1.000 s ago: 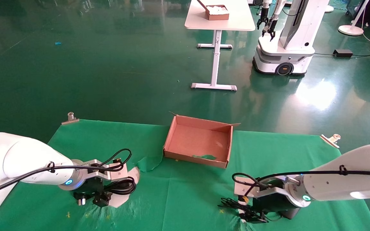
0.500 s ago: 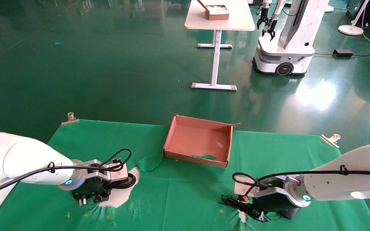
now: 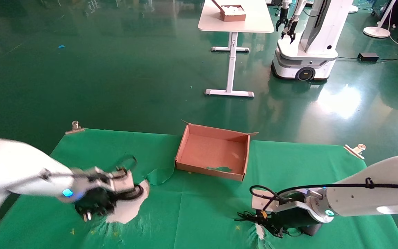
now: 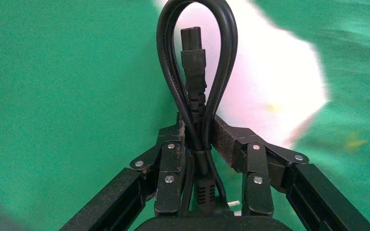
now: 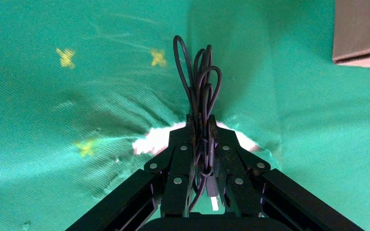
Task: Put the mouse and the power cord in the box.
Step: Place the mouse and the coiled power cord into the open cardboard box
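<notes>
The box (image 3: 213,151) sits empty at the desk's (image 3: 192,204) far centre. The left end effector (image 4: 200,144), clamped on the power cord (image 4: 196,82), lies near-left of it; the right end effector (image 5: 201,132), pinching the mouse wire bundle (image 5: 200,72), lies near-right and slightly nearer the box.

In the head view, the white left arm (image 3: 16,173) and its black left gripper (image 3: 93,207) are blurred. The small black mouse body is hidden: the right wrist view shows only its bundled thin black wire (image 5: 200,96), running behind the black right gripper (image 5: 201,126).
</notes>
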Tool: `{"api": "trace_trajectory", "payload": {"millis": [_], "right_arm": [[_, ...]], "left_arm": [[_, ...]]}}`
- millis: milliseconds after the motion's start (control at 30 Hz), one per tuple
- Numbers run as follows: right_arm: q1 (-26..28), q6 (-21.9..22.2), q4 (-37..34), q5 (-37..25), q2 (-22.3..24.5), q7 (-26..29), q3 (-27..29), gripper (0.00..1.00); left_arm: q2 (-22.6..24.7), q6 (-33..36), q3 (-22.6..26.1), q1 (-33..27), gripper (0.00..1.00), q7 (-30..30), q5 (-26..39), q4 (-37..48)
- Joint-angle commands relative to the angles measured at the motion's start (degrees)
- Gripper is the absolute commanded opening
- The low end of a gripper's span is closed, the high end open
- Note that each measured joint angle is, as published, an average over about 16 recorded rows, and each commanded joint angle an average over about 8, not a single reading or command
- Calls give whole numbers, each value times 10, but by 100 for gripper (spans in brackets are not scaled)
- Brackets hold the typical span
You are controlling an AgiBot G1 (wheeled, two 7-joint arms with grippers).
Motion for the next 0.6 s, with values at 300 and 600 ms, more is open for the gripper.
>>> {"api": "trace_trajectory", "payload": {"millis": [300,600], "right_arm": [[60,27,-14,15,26,-1,33,0],[114,52,-35,7,63,11,52,0]], "left_arm": [[15,5,-52,-60,0,-3,-81,-43],[124,-143,-44,-51,0,111,-125,5]]}}
